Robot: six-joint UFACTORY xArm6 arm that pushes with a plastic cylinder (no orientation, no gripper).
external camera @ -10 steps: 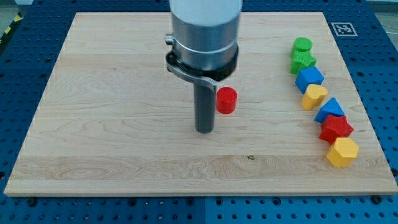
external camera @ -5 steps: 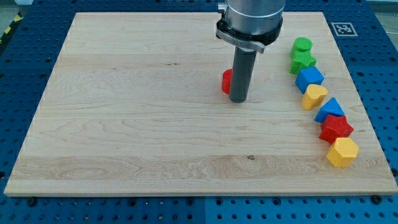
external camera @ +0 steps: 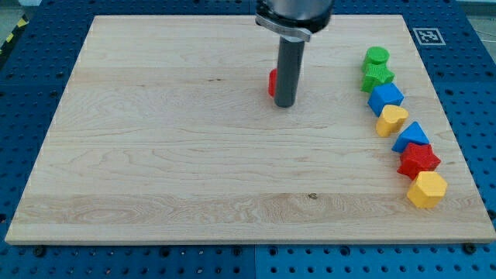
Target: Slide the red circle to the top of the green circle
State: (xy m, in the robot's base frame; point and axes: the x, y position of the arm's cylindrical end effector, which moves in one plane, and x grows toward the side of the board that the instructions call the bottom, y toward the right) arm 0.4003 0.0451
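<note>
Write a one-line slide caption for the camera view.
My tip stands in front of the half-hidden red circle mid-board, well left of the green circle that heads the row of blocks along the view's right.

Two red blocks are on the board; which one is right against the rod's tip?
The red circle, mostly hidden behind the rod, sits just at the view's left of my tip. The red star lies far off in the column along the view's right edge.
</note>
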